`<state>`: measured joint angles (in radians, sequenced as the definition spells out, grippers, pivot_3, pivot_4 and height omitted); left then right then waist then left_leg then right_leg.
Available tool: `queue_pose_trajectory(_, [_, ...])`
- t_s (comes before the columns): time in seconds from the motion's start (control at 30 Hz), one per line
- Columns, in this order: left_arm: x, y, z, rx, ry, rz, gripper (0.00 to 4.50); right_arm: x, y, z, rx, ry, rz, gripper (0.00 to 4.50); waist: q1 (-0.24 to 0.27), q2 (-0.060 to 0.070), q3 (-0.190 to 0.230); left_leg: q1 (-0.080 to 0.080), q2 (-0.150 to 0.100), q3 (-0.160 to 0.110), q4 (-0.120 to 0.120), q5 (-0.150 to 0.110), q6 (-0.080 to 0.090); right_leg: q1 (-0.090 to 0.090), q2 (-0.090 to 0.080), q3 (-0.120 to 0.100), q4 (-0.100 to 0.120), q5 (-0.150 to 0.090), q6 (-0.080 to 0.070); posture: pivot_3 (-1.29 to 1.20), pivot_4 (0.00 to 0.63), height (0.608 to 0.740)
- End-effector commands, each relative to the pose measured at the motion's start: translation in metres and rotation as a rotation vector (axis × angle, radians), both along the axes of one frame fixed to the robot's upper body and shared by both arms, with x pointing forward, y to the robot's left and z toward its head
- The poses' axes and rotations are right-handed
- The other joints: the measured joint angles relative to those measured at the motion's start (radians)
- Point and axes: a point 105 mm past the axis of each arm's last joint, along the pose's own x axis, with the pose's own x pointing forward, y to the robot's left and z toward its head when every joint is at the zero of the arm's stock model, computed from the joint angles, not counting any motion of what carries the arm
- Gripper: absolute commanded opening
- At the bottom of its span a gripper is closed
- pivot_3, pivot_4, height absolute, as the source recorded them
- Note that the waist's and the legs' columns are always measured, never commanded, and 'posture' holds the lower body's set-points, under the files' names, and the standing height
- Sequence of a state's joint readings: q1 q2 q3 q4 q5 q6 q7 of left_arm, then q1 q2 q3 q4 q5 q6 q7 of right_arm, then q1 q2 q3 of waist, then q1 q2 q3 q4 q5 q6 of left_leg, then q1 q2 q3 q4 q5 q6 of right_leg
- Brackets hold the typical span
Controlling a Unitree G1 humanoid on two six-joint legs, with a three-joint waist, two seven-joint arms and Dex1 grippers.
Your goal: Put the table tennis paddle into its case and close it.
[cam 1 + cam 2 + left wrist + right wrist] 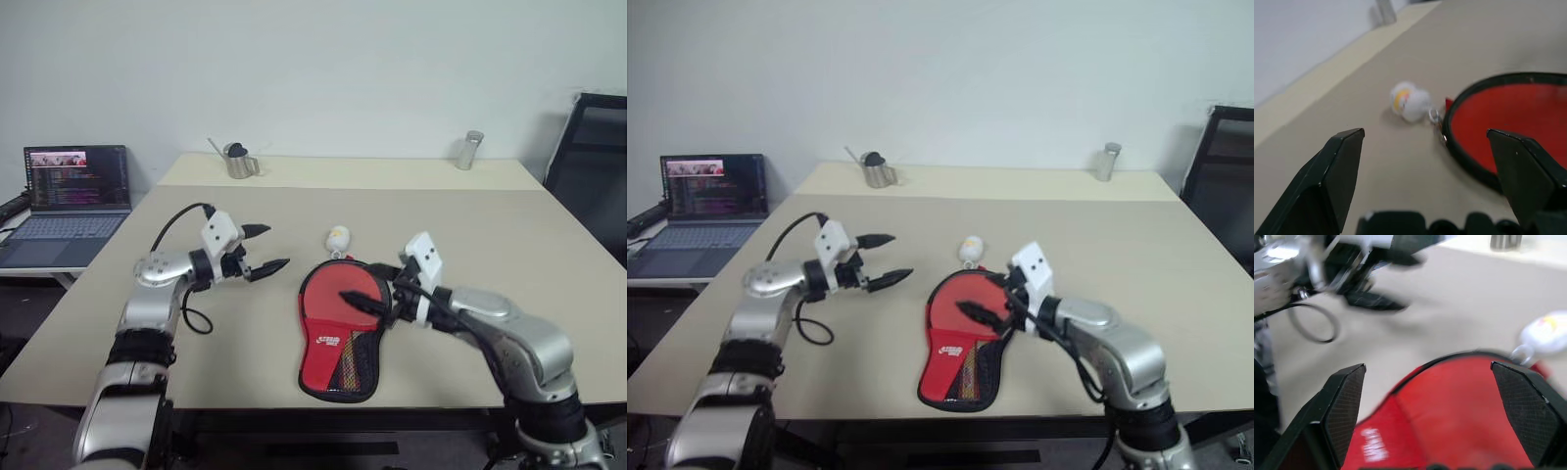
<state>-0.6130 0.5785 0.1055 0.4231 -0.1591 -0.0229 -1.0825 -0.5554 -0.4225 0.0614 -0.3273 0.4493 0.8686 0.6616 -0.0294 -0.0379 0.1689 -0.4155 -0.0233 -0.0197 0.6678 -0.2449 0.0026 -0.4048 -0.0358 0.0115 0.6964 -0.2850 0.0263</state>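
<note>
The case (331, 338) lies shut on the table (245, 343) in front of me, black rim around a red front with a white logo. At its narrow end, under black mesh, a striped shape looks like the handle of the table tennis paddle (346, 365). My right gripper (361, 284) hovers open just over the case's round end (1449, 401). My left gripper (272, 247) hangs open above the bare table, to the left of the case and apart from it. A small white plush charm (1409, 102) is hooked to the case's zip.
A laptop (73, 191) sits on a low desk at the far left. A metal cup (238, 162) and a metal cylinder (470, 150) stand on the rear table. A black chair (593, 166) is at the right edge.
</note>
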Motion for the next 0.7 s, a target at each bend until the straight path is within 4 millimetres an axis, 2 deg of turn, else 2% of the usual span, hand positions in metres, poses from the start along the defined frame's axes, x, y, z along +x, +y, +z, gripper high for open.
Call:
queue_pose_trajectory(0.03, [-0.014,0.003,0.022,-0.015,-0.042,0.011,4.36,0.019,-0.007,0.003,-0.001,0.021,0.024,4.50,0.001,0.000,0.000,0.000,0.000,0.000,0.000,0.000,0.000,0.000,0.000,-0.001,0.000,0.000,0.000,0.00,0.150,0.740])
queue_pose_trajectory(0.23, [-0.025,0.012,0.024,-0.021,-0.018,0.061,4.36,0.078,-0.014,-0.008,-0.047,0.076,-0.139,4.50,-0.001,0.001,0.001,0.000,0.000,0.000,0.000,0.000,0.000,0.000,0.000,0.000,0.000,0.000,0.000,0.00,0.150,0.740])
queue_pose_trajectory(0.4, [-0.028,0.015,0.025,-0.008,-0.012,0.076,4.36,0.105,-0.012,-0.017,-0.004,0.173,-0.199,4.50,-0.003,0.001,0.001,0.000,0.000,0.002,-0.002,0.000,0.000,-0.001,0.000,0.002,0.000,0.000,0.000,0.00,0.150,0.740])
queue_pose_trajectory(0.6, [-0.030,0.013,0.027,0.001,-0.015,0.075,4.36,0.116,-0.012,-0.040,-0.012,0.238,-0.220,4.50,-0.002,0.002,0.001,0.000,0.000,0.003,-0.004,0.000,0.000,-0.001,-0.001,0.002,-0.002,0.000,-0.001,0.00,0.150,0.740])
queue_pose_trajectory(0.7, [-0.030,0.009,0.027,0.006,-0.016,0.064,4.36,0.117,-0.006,-0.051,-0.008,0.267,-0.216,4.50,-0.003,0.002,0.001,0.000,0.000,0.004,-0.004,0.000,0.000,-0.001,-0.001,0.002,-0.002,0.000,-0.001,0.00,0.150,0.740])
